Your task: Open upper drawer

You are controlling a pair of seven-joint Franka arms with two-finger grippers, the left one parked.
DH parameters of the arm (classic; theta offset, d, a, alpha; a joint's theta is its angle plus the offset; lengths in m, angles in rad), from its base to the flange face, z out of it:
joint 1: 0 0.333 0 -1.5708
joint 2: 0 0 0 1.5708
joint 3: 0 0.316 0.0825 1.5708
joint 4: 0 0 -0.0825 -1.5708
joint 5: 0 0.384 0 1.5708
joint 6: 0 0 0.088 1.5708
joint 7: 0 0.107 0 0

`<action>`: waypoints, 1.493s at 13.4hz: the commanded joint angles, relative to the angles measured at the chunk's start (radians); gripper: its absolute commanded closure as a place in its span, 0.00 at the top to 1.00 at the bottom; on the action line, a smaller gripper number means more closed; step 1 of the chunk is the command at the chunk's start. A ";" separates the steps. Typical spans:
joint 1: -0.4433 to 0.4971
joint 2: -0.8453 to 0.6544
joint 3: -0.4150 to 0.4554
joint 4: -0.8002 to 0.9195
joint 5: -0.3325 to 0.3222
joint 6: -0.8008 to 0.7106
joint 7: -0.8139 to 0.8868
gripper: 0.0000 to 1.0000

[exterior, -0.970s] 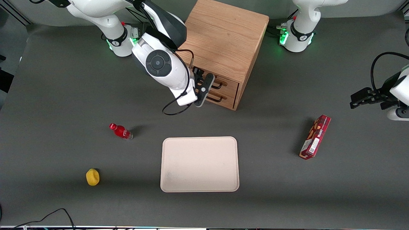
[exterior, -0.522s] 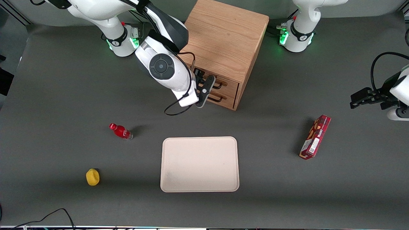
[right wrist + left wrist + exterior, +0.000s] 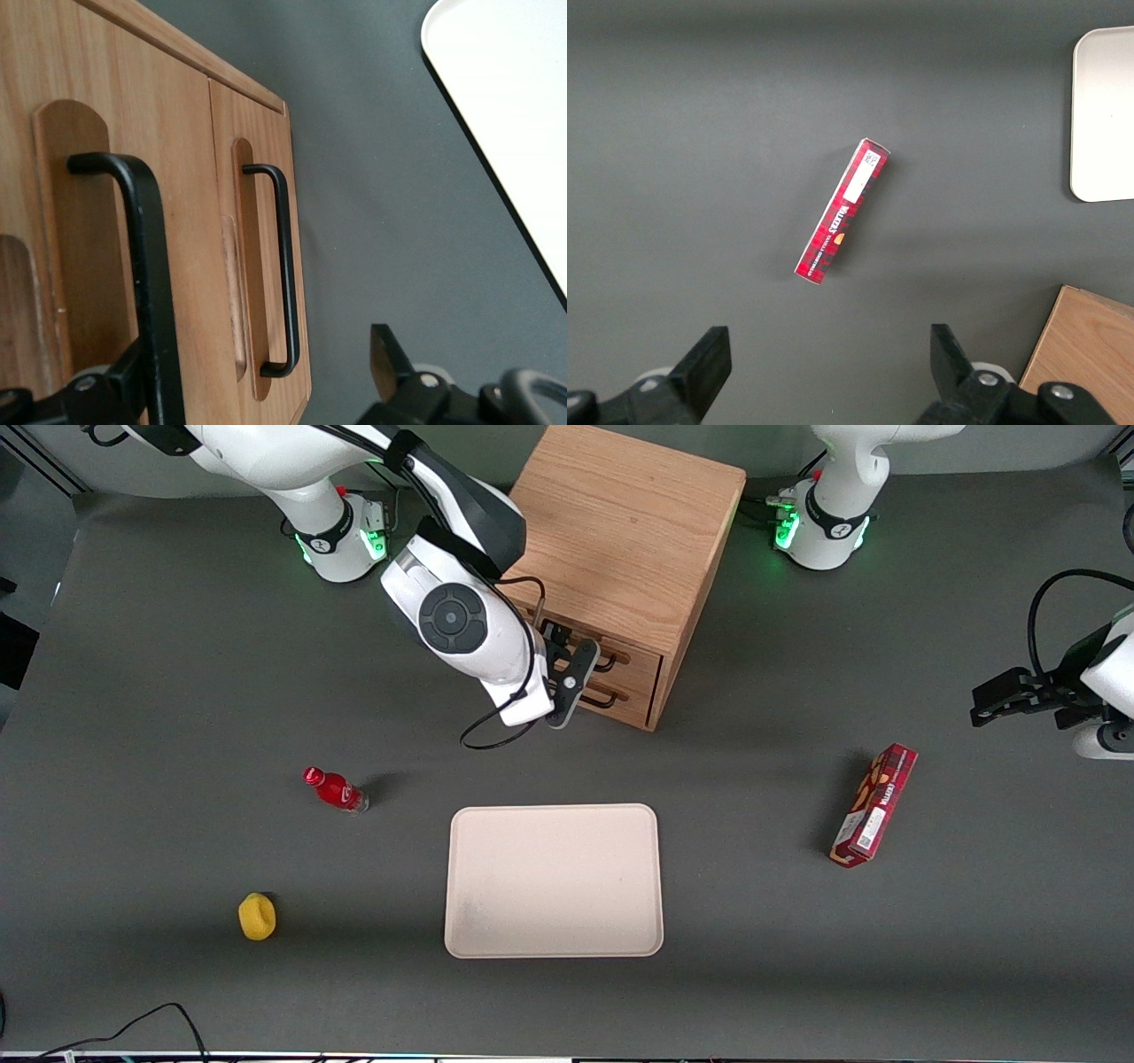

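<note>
The gripper (image 3: 580, 677) hangs spread wide at the upper drawer (image 3: 620, 657), straddling its black handle (image 3: 142, 266), apparently to grasp it.

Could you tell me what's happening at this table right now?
The right arm has its gripper in front of the oak cabinet, at the drawer fronts. In the wrist view its open fingers straddle the upper drawer's handle, not yet closed on it. Both the upper drawer and the lower drawer look shut. A tray, red bottle, yellow object and red box lie untouched on the table, nearer the front camera.
</note>
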 commanded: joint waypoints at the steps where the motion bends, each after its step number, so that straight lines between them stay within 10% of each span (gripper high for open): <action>1: -0.006 0.013 -0.001 0.008 -0.039 0.025 -0.011 1.00; 20: -0.041 0.018 -0.057 0.018 -0.088 0.051 -0.077 1.00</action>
